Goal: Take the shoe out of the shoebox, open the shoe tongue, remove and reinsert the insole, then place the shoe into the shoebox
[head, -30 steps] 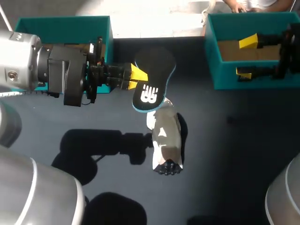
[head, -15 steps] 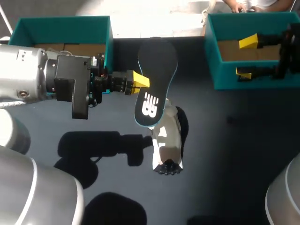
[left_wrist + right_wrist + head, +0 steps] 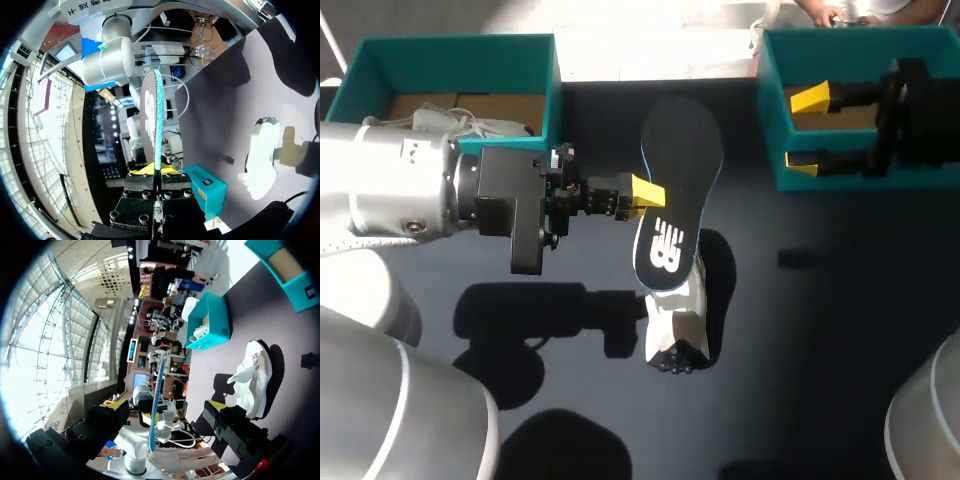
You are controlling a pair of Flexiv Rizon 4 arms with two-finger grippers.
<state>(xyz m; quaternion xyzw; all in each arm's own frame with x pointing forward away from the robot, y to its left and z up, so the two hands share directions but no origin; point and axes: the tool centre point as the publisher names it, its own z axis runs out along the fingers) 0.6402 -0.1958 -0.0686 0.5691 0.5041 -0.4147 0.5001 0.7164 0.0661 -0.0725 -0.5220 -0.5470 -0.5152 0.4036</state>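
Observation:
My left gripper (image 3: 648,193) is shut on the edge of a black insole (image 3: 678,170) with a teal rim, holding it in the air above the heel end of a white shoe (image 3: 676,325) that lies on the dark table. In the left wrist view the insole (image 3: 152,115) stands edge-on, pinched between the yellow tips (image 3: 154,170), with the shoe (image 3: 260,159) off to one side. My right gripper (image 3: 806,130) hangs open and empty over the right teal shoebox (image 3: 840,176). The right wrist view shows its spread fingers (image 3: 220,412), the insole (image 3: 156,405) and the shoe (image 3: 252,374).
A second teal shoebox (image 3: 450,45) stands at the back left with white laces (image 3: 455,122) showing inside it. The small dark shadow of my right gripper lies on the table to the right of the shoe.
My left arm has carried the insole to the right and nearer, over the shoe. My right gripper has shifted left above its box.

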